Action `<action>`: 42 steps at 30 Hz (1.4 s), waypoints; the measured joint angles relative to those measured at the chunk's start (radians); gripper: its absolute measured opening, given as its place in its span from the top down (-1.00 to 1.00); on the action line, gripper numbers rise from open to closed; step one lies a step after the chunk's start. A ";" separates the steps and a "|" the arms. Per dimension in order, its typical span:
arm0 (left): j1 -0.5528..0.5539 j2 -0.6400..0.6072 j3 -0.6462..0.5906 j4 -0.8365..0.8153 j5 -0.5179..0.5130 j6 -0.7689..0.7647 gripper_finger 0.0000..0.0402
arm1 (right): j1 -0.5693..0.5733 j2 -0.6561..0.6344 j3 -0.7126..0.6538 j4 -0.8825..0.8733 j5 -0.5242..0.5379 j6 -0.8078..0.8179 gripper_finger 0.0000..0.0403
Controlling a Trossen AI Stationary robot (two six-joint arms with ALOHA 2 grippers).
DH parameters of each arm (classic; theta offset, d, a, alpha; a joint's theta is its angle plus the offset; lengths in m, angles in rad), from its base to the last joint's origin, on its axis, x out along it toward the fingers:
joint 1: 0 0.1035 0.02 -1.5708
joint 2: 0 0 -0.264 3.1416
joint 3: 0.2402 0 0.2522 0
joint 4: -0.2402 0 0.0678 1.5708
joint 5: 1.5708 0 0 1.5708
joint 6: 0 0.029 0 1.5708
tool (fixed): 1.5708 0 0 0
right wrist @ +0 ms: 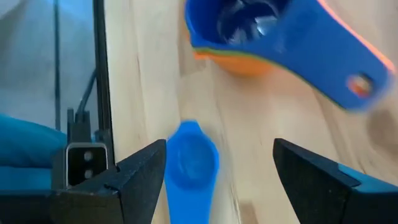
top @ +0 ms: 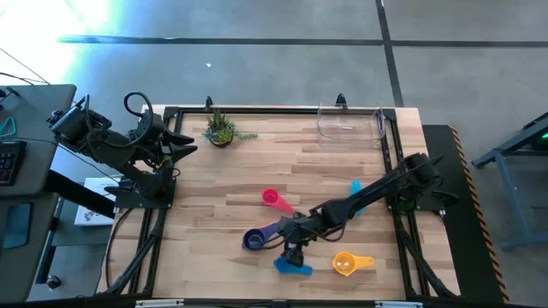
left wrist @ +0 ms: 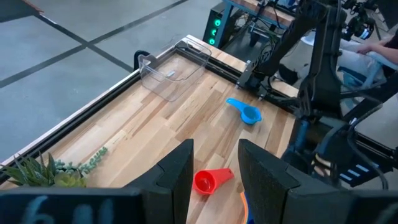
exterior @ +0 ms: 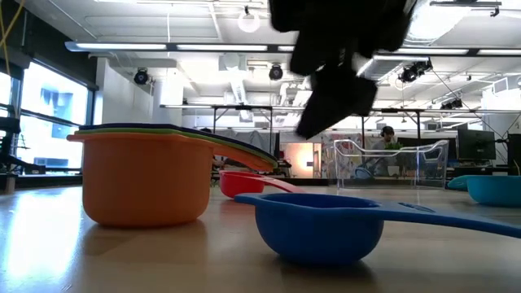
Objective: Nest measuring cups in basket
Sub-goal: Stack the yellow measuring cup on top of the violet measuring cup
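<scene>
My right gripper [right wrist: 219, 152] is open and hangs above a small blue measuring cup [right wrist: 189, 160], which lies on the table between the fingers, closer to one of them; the low view shows the gripper [exterior: 330, 102] clear of that cup [exterior: 320, 230]. Close by stands a nested stack [top: 255, 238], blue on top and orange at the bottom [exterior: 145, 177]. A pink-red cup [top: 272, 198], a teal cup [top: 355, 188] and an orange-yellow cup [top: 344, 263] lie apart from one another. The clear basket [top: 349, 122] stands at the far right. My left gripper [left wrist: 214, 177] waits open at the far left.
A small potted plant [top: 221, 130] stands near the far edge, left of the middle. A black metal frame [top: 390, 137] runs around the table's edges. Bare wood lies between the cups and the basket. A person sits in the room beyond the table [exterior: 389, 134].
</scene>
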 joint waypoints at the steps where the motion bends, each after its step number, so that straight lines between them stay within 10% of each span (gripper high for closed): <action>1: 0.000 0.000 0.000 0.000 0.000 0.000 0.43 | 0.002 -0.021 0.000 -0.035 0.002 0.008 -0.42; 25: 0.000 0.005 0.000 -0.006 0.027 0.000 0.43 | 0.255 -0.244 -0.002 -0.709 0.153 0.062 -0.42; 42: 0.000 0.034 0.000 -0.006 0.027 -0.043 0.43 | 0.397 -0.244 -0.114 -0.606 0.156 0.056 -0.42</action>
